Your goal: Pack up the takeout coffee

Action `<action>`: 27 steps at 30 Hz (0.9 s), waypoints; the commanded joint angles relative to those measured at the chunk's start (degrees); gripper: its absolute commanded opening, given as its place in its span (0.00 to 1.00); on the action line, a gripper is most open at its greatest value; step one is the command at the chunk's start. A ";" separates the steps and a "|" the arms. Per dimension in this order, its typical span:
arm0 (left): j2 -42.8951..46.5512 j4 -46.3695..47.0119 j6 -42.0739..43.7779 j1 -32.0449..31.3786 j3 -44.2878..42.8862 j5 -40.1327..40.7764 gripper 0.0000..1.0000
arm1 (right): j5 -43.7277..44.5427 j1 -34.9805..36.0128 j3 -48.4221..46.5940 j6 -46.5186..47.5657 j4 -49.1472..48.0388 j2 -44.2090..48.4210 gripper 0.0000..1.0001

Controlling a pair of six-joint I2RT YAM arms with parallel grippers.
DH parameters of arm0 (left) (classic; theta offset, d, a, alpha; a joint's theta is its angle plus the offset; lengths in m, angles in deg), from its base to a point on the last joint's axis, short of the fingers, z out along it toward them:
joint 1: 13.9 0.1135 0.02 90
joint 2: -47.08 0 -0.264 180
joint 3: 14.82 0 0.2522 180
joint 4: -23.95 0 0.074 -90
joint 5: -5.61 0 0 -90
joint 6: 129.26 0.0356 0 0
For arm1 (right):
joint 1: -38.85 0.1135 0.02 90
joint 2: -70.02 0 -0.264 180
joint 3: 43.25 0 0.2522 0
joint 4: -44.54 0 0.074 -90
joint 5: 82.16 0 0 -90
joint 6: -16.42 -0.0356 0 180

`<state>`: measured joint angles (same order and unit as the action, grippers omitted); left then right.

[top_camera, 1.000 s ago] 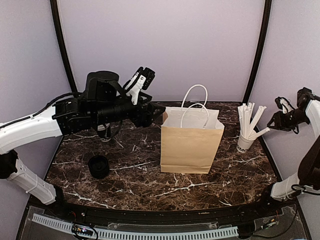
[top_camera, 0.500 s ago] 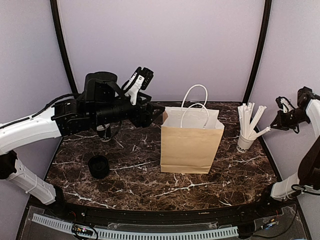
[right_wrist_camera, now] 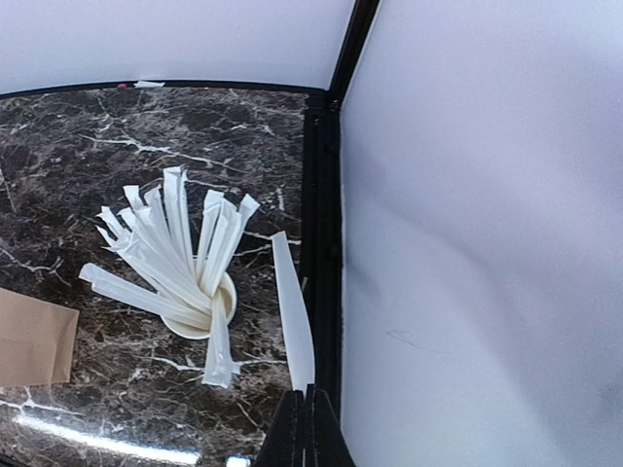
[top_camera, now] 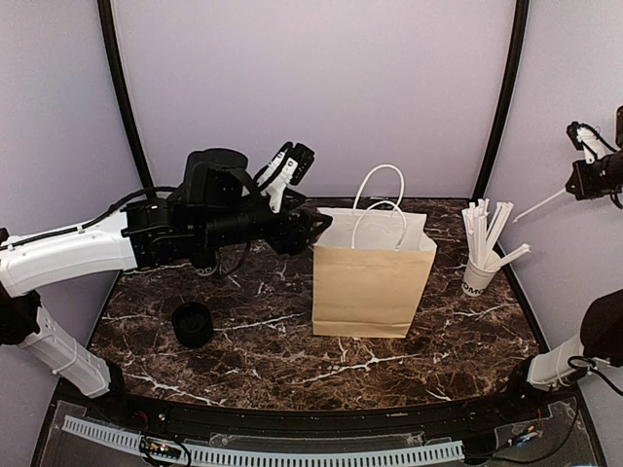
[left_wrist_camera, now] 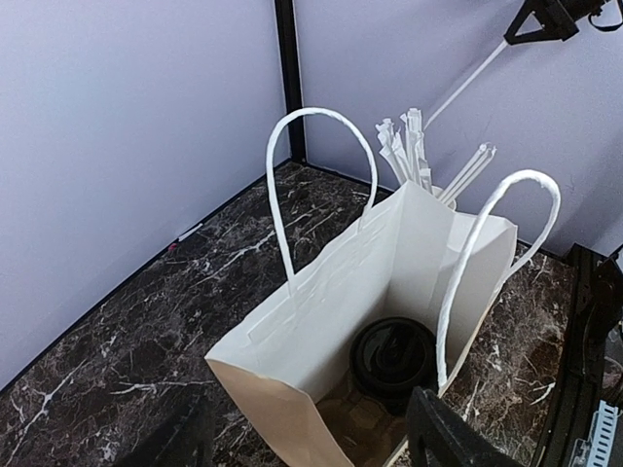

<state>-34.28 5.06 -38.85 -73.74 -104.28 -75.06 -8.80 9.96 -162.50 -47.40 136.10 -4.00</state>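
Inside the bag (left_wrist_camera: pixel 384 258), the takeout coffee (left_wrist_camera: pixel 392 355) stands upright, lid up.

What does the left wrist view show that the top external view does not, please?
Only the left wrist view looks inside the brown bag, where the lidded takeout coffee sits. Only the top external view shows the left arm and a black cup on the table. Both show the bag, the stirrer cup and the right claw holding a stirrer.
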 commanded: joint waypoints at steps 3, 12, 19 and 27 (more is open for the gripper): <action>-1.61 2.19 2.59 0.24 -2.03 -0.53 0.71 | 9.06 0.84 -8.98 4.85 3.50 1.68 0.00; -2.61 -0.35 2.51 0.24 -4.98 0.69 0.71 | -24.90 1.13 -16.83 6.69 1.22 2.61 0.00; 0.13 -1.37 2.09 0.24 -4.88 5.68 0.72 | -46.68 6.57 -8.12 4.49 -10.39 8.82 0.00; 0.65 -2.47 4.37 0.33 -5.60 14.56 0.73 | -53.13 10.46 -9.23 4.24 -8.33 10.69 0.00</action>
<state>-35.46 3.73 -36.21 -73.74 -108.04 -66.19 -55.86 18.70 -171.07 -43.29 128.56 5.62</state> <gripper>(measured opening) 0.729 0.007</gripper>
